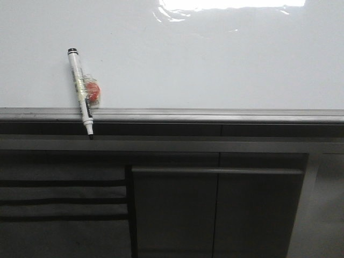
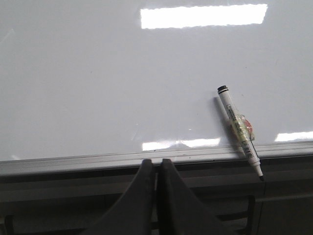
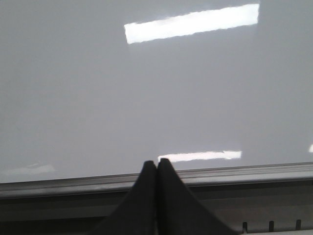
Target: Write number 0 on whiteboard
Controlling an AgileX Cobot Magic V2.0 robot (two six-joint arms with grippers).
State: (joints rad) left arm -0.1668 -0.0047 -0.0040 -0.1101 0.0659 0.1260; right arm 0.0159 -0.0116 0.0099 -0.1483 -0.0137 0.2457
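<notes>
The whiteboard [image 1: 204, 59] is a glossy white flat board with a grey metal edge strip [image 1: 215, 115]. No number 0 shows on it. A white marker [image 1: 80, 90] with a black cap end and a black tip lies slanted on the board's near left, its tip hanging past the edge strip; a red-and-clear piece [image 1: 93, 91] is taped to it. It also shows in the left wrist view [image 2: 238, 128]. My left gripper [image 2: 155, 164] is shut and empty at the board's edge, apart from the marker. My right gripper [image 3: 157, 163] is shut and empty at the edge. Neither gripper shows in the front view.
Dark grey cabinet panels [image 1: 215, 209] and a grey ledge [image 1: 161, 144] lie below the board's edge. Ceiling-light glare [image 1: 231, 6] sits on the far part of the board.
</notes>
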